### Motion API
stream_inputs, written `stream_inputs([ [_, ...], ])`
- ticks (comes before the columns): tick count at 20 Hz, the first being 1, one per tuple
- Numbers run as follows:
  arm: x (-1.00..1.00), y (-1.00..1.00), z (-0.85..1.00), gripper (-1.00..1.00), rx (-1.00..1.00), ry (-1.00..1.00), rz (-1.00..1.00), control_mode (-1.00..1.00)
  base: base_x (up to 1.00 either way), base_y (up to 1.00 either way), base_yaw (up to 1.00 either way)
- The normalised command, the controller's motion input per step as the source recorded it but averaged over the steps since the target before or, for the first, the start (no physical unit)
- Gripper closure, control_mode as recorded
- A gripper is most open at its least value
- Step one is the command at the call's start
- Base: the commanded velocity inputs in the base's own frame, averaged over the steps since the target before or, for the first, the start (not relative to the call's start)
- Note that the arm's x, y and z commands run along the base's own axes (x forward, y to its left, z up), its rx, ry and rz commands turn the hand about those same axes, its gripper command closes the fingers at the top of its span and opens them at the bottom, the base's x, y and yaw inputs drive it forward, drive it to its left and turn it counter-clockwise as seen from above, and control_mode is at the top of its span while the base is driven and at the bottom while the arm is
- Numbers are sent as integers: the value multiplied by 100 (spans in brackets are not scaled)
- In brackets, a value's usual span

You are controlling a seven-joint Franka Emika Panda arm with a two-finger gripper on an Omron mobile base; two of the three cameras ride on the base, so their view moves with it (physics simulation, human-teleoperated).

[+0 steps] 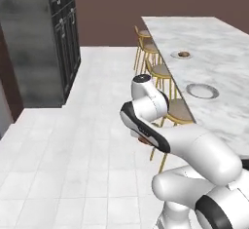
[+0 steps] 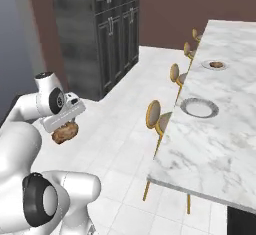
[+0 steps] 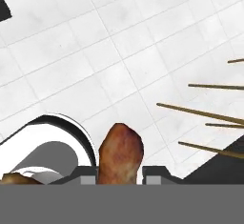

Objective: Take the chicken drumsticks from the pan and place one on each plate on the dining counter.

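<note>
One chicken drumstick (image 3: 120, 154) sits clamped between the jaws of the gripper (image 2: 64, 129), hanging over the white tiled floor (image 1: 73, 145). Off to the gripper's side, well apart, the dining counter (image 2: 220, 129) carries two plates: the nearer plate (image 2: 199, 108) is bare, the farther plate (image 2: 215, 65) holds another drumstick (image 2: 216, 64). Gold stools (image 2: 159, 119) line the counter's edge between.

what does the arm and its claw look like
The arm is glossy white with rounded, bulbous links and dark grey to black bands and caps at its joints. The claw has a boxy white-grey body and two small dark finger tips. No cables visible, only small markings.
</note>
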Motion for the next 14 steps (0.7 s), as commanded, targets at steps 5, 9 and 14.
stream_inputs([
  [5,0,0,0,100,0,0,0,100,69,47,-75],
  [9,0,0,0,100,0,0,0,100,61,58,-66],
  [14,0,0,0,100,0,0,0,100,31,81,-46],
])
